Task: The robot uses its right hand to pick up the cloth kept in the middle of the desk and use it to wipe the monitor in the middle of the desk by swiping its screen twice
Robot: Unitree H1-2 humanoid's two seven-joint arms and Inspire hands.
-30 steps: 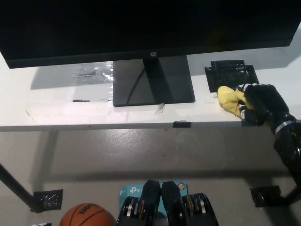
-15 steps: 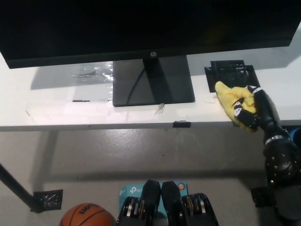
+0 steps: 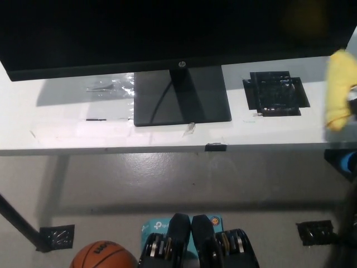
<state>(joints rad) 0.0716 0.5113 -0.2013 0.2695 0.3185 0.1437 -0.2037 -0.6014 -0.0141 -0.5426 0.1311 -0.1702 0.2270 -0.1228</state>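
The black monitor (image 3: 167, 28) spans the top of the head view, its stand (image 3: 181, 95) resting on the white desk (image 3: 67, 123). The yellow cloth (image 3: 338, 92) hangs blurred in the air at the far right edge, lifted off the desk, just below the screen's lower right corner. Only a sliver of my black right hand (image 3: 352, 99) shows behind the cloth at the picture's edge, closed on it. A motion-blurred stretch of the right arm (image 3: 347, 223) runs down the lower right. My left hand is out of view.
A black square patch (image 3: 275, 92) lies on the desk right of the stand. A basketball (image 3: 103, 255), a teal box (image 3: 148, 228) and black floor plates (image 3: 57, 236) are on the floor below the desk edge.
My right hand has lifted the yellow cloth off the desk and carried it up and to the right, almost out of the picture. The monitor has not moved.
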